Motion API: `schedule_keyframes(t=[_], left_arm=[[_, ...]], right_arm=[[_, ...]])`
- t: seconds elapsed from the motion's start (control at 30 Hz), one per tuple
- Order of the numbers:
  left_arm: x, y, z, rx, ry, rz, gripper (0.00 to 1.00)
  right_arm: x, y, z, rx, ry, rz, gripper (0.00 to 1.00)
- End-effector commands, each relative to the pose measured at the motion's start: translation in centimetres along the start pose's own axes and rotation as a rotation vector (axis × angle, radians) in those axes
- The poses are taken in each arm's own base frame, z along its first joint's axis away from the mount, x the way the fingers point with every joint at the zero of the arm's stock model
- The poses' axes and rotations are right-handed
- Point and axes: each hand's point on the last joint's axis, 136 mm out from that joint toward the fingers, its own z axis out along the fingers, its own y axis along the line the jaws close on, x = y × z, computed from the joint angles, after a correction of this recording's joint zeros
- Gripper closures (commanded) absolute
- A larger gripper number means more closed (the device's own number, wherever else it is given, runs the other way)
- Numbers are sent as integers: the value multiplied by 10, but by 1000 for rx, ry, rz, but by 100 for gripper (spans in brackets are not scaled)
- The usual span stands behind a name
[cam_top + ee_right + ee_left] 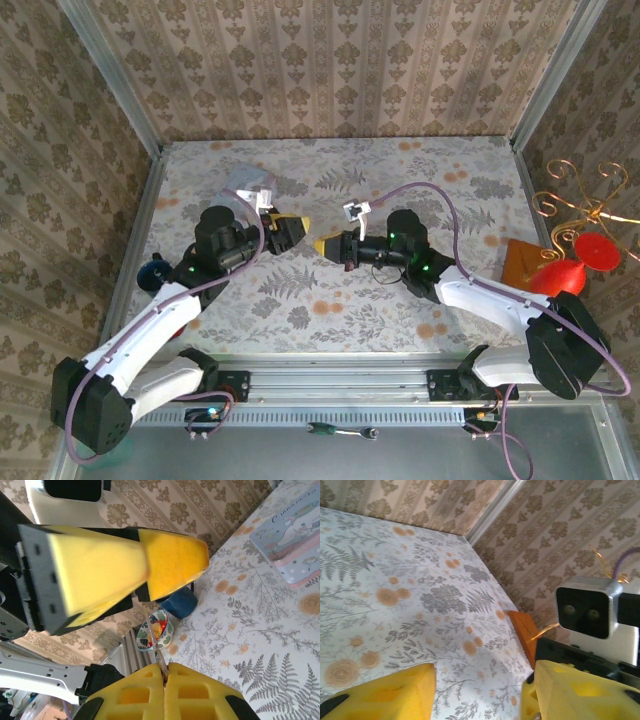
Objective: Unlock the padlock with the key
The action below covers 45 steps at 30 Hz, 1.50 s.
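Observation:
My right gripper (165, 672) is shut on the key (156, 640), a thin metal sliver that sticks out from between its yellow pads. The key's tip reaches up to the underside of my left gripper's yellow fingers (172, 555), which hang just above it. From above, the left gripper (292, 228) and the right gripper (328, 245) meet tip to tip over the middle of the table. In the left wrist view the left gripper (480, 692) is open, with bare tabletop showing between its pads. The padlock is hidden.
A pastel cartoon tin (245, 185) (292, 540) lies behind the left arm. A patterned bowl (156, 630) and a blue object (182, 602) sit at the table's left edge. An orange-brown block (525, 262) and a red ornament (570, 270) are at the right. A green-handled tool (322, 430) lies below the front rail.

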Motion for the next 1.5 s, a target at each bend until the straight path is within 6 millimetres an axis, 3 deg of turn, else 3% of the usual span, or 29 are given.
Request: schedule_keyframes(t=[0.0,0.23,0.7,0.8,0.9,0.97,1.13,1.47], left_arm=[[4,-18,1,98,12,10,43],[18,-26,9,137,78,20,51],[23,-19,12,100,102,7,99],[21,-12,14,62,80,-19,100],[18,-8,18,45,31,-48,100],[18,-4,21,21,2,-81,100],[16,10,29,-46,-57,-201,100],[16,-1,35,-20,-67,-204,100]], right_arm=[[-5,9,1,-16,10,-47,100],[-8,14,2,-41,13,-41,100],[-12,6,3,-35,-13,0,100],[-27,-1,-3,-54,-95,74,99],[-43,-7,-14,-98,-200,154,92],[-51,-1,-17,-146,-238,177,87],[-52,0,-14,-221,-267,215,85],[-49,-2,-13,-184,-239,199,85]])
